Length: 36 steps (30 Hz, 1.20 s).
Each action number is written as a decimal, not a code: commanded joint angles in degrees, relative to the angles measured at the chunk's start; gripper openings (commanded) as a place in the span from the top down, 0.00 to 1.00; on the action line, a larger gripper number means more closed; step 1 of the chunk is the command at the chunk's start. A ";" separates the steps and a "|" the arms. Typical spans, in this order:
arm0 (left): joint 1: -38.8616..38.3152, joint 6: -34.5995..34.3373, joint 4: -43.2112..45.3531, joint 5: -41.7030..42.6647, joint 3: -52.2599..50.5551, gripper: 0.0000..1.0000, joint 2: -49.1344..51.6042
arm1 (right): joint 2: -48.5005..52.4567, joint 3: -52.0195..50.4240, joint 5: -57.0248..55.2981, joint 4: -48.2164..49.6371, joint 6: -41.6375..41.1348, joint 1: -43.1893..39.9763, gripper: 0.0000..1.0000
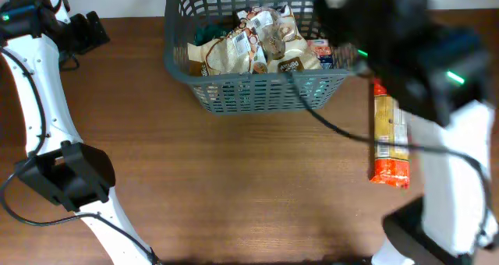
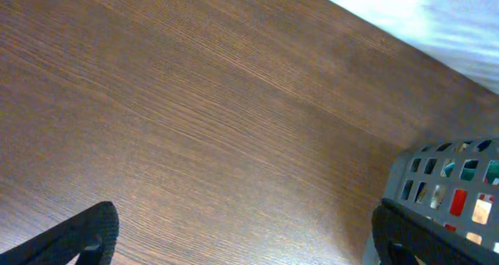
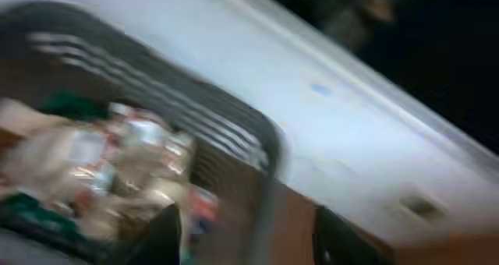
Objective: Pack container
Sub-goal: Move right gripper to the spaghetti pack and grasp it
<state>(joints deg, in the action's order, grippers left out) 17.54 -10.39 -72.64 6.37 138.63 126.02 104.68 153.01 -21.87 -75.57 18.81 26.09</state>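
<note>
The container [image 1: 257, 90], a dark grey lattice basket, stands at the table's far middle and holds several snack packages [image 1: 257, 43]. My right gripper [image 1: 341, 22] is a dark blur over the basket's right end. In the right wrist view that gripper [image 3: 253, 238] is open, its fingers wide apart, with the basket's rim [image 3: 269, 152] and the brown table showing between them and nothing held. My left gripper [image 1: 90, 30] hangs at the far left. It is open [image 2: 249, 242] over bare table, with the basket's corner [image 2: 440, 175] beside its right finger.
A long orange and yellow snack package [image 1: 388, 140] lies on the table right of the basket, partly under my right arm. A black cable [image 1: 335, 127] runs from the basket's front toward it. The right wrist view is blurred by motion.
</note>
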 commanded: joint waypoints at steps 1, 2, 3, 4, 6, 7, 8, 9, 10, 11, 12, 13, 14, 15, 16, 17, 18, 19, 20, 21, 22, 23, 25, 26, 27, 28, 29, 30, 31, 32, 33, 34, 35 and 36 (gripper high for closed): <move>0.15 -0.72 0.11 -0.39 -0.11 0.01 0.00 | -0.09 -3.50 -8.39 -0.63 -4.37 -3.48 0.48; 0.15 -0.72 0.11 -0.39 -0.11 0.01 0.00 | -1.64 -5.99 -8.33 0.31 -4.37 -5.05 0.48; 0.15 -0.72 0.11 -0.39 -0.11 0.01 0.00 | -3.21 -8.61 -8.31 0.92 -4.39 -6.54 0.48; 0.15 -0.72 0.11 -0.39 -0.09 0.01 0.00 | -5.07 -11.74 -7.82 1.70 -4.50 -8.26 0.48; 0.15 -0.72 0.11 -0.39 -0.11 0.01 0.00 | -9.51 -19.58 -5.57 4.28 -4.59 -12.44 0.48; 0.15 -0.72 0.11 -0.39 -0.11 0.01 0.00 | -12.20 -24.72 -4.00 5.97 -4.96 -15.13 0.48; 0.15 -0.72 0.11 -0.39 -0.11 0.01 0.00 | -14.40 -29.22 -3.06 7.41 -5.88 -17.51 0.47; 0.15 -0.72 0.11 -0.39 -0.11 0.01 0.00 | -16.50 -33.77 -2.29 8.83 -6.88 -20.00 0.47; 0.15 -0.72 0.11 -0.39 -0.11 0.01 0.00 | -18.80 -38.93 -1.22 10.38 -8.22 -22.75 0.45; 0.15 -0.72 0.11 -0.39 -0.11 0.01 0.00 | -20.65 -43.30 0.02 11.65 -9.01 -25.18 0.44; 0.15 -0.72 0.11 -0.39 -0.11 0.01 0.00 | -22.45 -47.58 2.01 12.74 -10.05 -27.61 0.43; 0.15 -0.72 0.11 -0.39 -0.11 0.01 0.00 | -24.20 -51.78 4.66 13.94 -11.30 -29.90 0.43; 0.15 -0.72 0.11 -0.39 -0.11 0.01 0.00 | -25.77 -55.84 7.37 15.15 -12.07 -32.06 0.43; 0.15 -0.72 0.11 -0.39 -0.11 0.01 0.00 | -27.12 -59.60 9.77 16.20 -12.50 -34.10 0.43; 0.15 -0.72 0.11 -0.39 -0.11 0.01 0.00 | -28.39 -63.78 12.28 17.25 -12.96 -36.22 0.40; 0.15 -0.72 0.11 -0.39 -0.11 0.01 0.00 | -29.20 -67.43 14.27 17.64 -13.84 -38.03 0.37; 0.15 -0.72 0.11 -0.39 -0.11 0.01 0.00 | -29.38 -69.61 15.72 17.46 -14.03 -39.12 0.36; 0.15 -0.72 0.11 -0.39 -0.11 0.01 0.00 | -29.31 -72.28 17.55 17.11 -14.01 -40.35 0.35; 0.15 -0.72 0.11 -0.39 -0.11 0.01 0.00 | -28.94 -74.47 18.67 17.11 -14.01 -41.11 0.36; 0.15 -0.72 0.11 -0.39 -0.11 0.01 0.00 | -28.37 -76.24 19.23 17.16 -14.01 -41.48 0.36; 0.15 -0.72 0.11 -0.39 -0.11 0.01 0.00 | -27.50 -77.59 19.63 17.16 -13.99 -41.59 0.32; 0.15 -0.72 0.11 -0.39 -0.11 0.01 0.00 | -26.32 -78.49 19.78 17.11 -13.99 -41.57 0.31; 0.15 -0.72 0.11 -0.39 -0.11 0.01 0.00 | -23.08 -79.38 19.78 16.98 -13.97 -41.24 0.27; 0.15 -0.72 0.11 -0.39 -0.11 0.01 0.00 | -21.27 -79.52 19.78 16.92 -13.99 -41.13 0.23; 0.15 -0.72 0.11 -0.39 -0.11 0.01 0.00 | -19.37 -79.52 19.80 16.87 -13.99 -41.11 0.21; 0.15 -0.72 0.11 -0.39 -0.11 0.01 0.00 | -17.03 -79.49 20.04 16.85 -13.99 -41.11 0.20; 0.15 -0.72 0.11 -0.39 -0.11 0.01 0.00 | -15.21 -79.49 20.46 16.70 -13.97 -41.09 0.20; 0.15 -0.72 0.11 -0.39 -0.11 0.01 0.00 | -13.42 -79.49 20.90 16.59 -13.97 -41.09 0.20; 0.15 -0.72 0.11 -0.39 -0.11 0.01 0.00 | -11.54 -79.49 21.27 16.61 -13.99 -41.11 0.20; 0.15 -0.72 0.11 -0.39 -0.09 0.01 0.00 | -10.10 -79.49 21.22 16.79 -13.97 -41.11 0.16; 0.15 -0.72 0.11 -0.39 -0.11 0.01 0.00 | -8.72 -79.49 21.24 17.18 -13.94 -41.11 0.15; 0.15 -0.72 0.11 -0.39 -0.11 0.01 0.00 | -7.54 -79.49 21.27 17.57 -13.92 -41.11 0.12; 0.15 -0.72 0.11 -0.39 -0.11 0.01 0.00 | -6.43 -79.49 21.31 17.97 -13.53 -41.11 0.09; 0.15 -0.72 0.11 -0.39 -0.11 0.01 0.00 | -5.35 -79.49 21.29 18.16 -12.94 -41.09 0.08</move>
<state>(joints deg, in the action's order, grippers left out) 17.54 -10.39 -72.64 6.37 138.63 126.02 97.71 73.84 -1.74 -57.76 5.30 -15.14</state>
